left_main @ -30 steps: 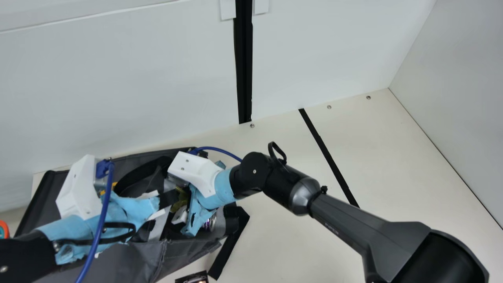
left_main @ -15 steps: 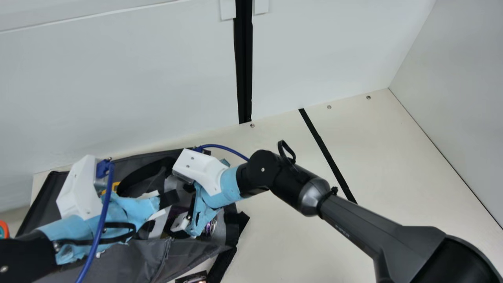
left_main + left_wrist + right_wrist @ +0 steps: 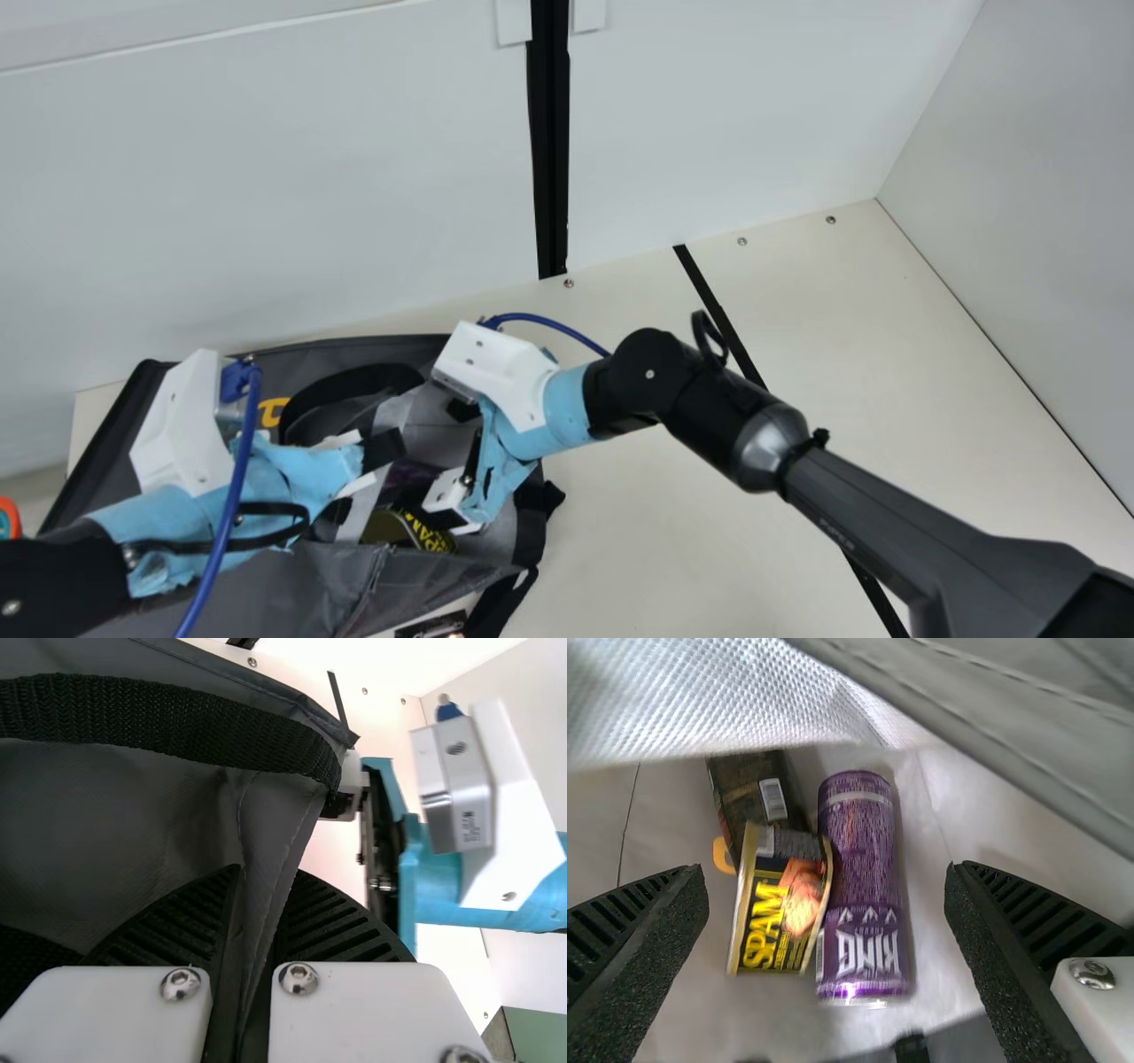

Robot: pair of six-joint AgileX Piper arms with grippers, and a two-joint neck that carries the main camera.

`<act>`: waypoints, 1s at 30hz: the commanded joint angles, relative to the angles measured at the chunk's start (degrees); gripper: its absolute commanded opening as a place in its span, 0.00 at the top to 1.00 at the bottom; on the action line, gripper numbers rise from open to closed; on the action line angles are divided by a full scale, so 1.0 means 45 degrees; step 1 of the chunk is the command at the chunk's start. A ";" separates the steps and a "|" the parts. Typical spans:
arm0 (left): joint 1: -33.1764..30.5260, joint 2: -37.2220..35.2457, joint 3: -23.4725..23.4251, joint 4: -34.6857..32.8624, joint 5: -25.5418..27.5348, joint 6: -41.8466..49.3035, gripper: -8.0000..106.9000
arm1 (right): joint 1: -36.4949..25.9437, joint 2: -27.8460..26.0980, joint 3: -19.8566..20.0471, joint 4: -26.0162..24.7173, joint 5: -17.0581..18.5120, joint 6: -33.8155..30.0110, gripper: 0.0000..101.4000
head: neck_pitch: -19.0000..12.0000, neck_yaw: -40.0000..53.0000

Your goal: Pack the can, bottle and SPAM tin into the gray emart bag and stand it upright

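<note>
Inside the gray bag (image 3: 292, 589), slumped open on the table (image 3: 638, 540), the SPAM tin (image 3: 780, 904) leans against the purple can (image 3: 861, 850), with a dark pack (image 3: 755, 793) beside them; whether that is the bottle is unclear. The right hand (image 3: 826, 873) is empty, its fingers spread wide. It has just drawn back toward the right side of the bag's mouth, bringing the tin into sight from above — so the tin is probably released and the loading nearly done. The left hand (image 3: 266, 875) pinches a fold of the bag's side, its place unchanged. Standing the bag upright remains — likely needing a right-hand grip on the opposite edge.
</note>
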 commanded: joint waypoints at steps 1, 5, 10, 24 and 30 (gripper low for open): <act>0.0000 0.0000 0.0000 0.0000 0.0000 0.0000 1.00 | -0.0229 -0.0179 0.0112 0.0084 0.0152 -0.0115 0.06 | -0.0289 -0.0011; 0.0000 0.0000 0.0000 0.0000 0.0000 0.0000 1.00 | -0.0716 -0.0565 0.0352 0.0239 0.0541 -0.0429 0.06 | -0.0289 -0.0011; 0.0000 0.0000 0.0000 0.0000 0.0000 0.0000 1.00 | -0.1374 -0.1018 0.0628 0.0417 0.1104 -0.0870 0.06 | -0.0289 -0.0011; 0.0000 0.0000 0.0000 0.0000 0.0000 0.0000 1.00 | -0.3356 -0.2193 0.1253 0.0754 0.2833 -0.2036 0.06 | -0.0289 -0.0011; 0.0000 0.0000 0.0000 0.0000 0.0000 0.0000 1.00 | -0.4236 -0.2592 0.1350 0.0750 0.3371 -0.2305 0.06 | -0.0289 -0.0011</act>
